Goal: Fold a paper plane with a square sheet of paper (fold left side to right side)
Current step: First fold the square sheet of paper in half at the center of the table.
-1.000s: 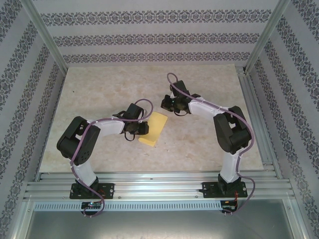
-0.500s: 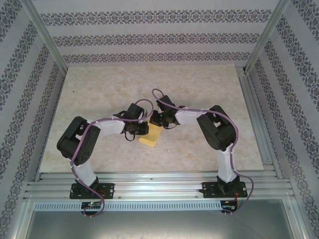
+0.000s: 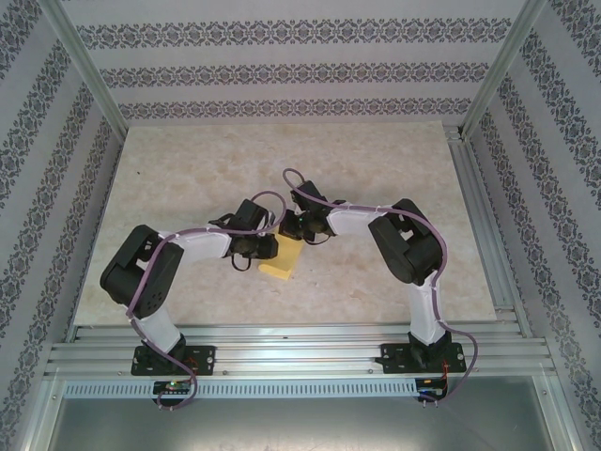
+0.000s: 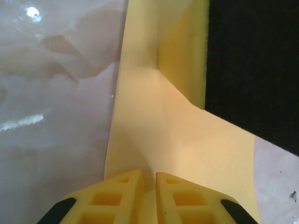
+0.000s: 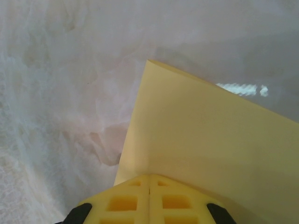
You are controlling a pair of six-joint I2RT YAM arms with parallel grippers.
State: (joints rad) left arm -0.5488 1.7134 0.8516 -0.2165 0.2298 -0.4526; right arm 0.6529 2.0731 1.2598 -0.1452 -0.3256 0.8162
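Note:
The square sheet of paper (image 3: 283, 264) lies as a folded mustard-yellow shape in the middle of the table, between the two grippers. In the left wrist view the paper (image 4: 154, 121) lies beneath the narrow gap between my left gripper (image 4: 148, 179) fingers, which are slightly open. My right gripper (image 3: 297, 231) is shut, and its closed tips (image 5: 149, 179) rest on top of the paper (image 5: 210, 140) at its far end. The right gripper's black body (image 4: 252, 65) stands close over the sheet.
The pale marble table top (image 3: 188, 178) spreads around the sheet. Aluminium rails (image 3: 300, 357) run along the near edge and the right side (image 3: 479, 216). Patterned walls enclose the cell.
My right arm has swung left and nearer, and its shut gripper has come down onto the paper's far end. The left gripper has stayed at the paper's edge, barely moving.

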